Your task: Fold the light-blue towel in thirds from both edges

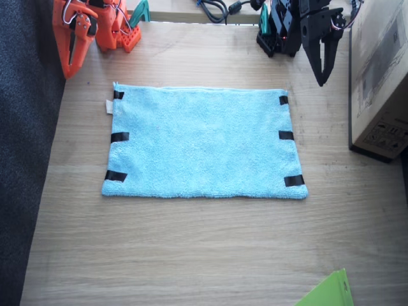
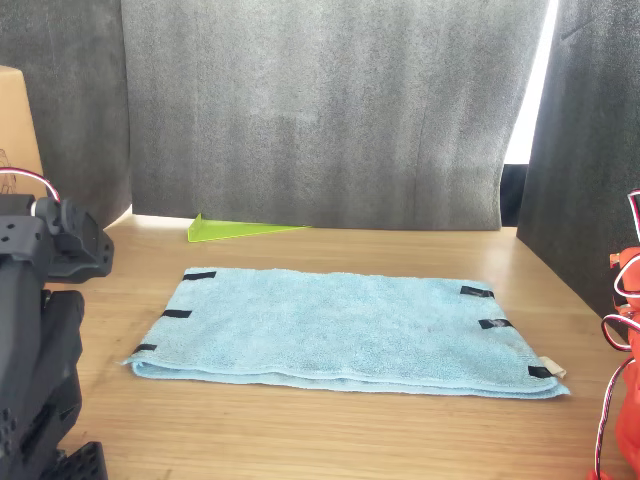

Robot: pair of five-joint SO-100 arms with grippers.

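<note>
The light-blue towel (image 1: 204, 143) lies flat and spread out on the wooden table (image 1: 191, 255), also seen in the front view (image 2: 340, 330). Three black tape strips mark each short edge: one edge (image 1: 118, 137) carries a small white tag (image 1: 109, 106), the other edge (image 1: 287, 135) lies toward the black arm. My left gripper (image 1: 322, 76), black, hangs above the table beyond the towel's far corner, jaws together, holding nothing. Past the opposite far corner my right gripper (image 1: 69, 69), orange, points down at the table's side, also shut and empty. Neither touches the towel.
A cardboard box (image 1: 382, 76) stands close beside the left arm. A bright green sheet (image 1: 328, 293) lies at the table's near corner, visible too in the front view (image 2: 240, 230). Cables (image 1: 213, 7) lie behind the table. A dark curtain (image 2: 320, 110) closes off the near end.
</note>
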